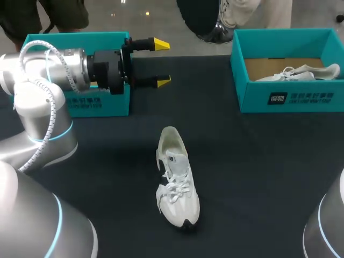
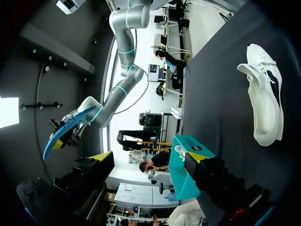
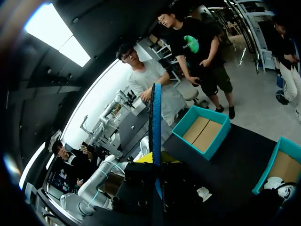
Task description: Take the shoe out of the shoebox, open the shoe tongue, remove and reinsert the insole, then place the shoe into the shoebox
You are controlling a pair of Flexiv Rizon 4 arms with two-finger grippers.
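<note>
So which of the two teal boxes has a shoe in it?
The right box: a white shoe lies inside. The left box, by the left gripper, holds none; the other shoe is on the table.

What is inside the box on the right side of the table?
A white shoe lies in the right shoebox, on its brown bottom. The front wall hides the shoe's lower part.
</note>
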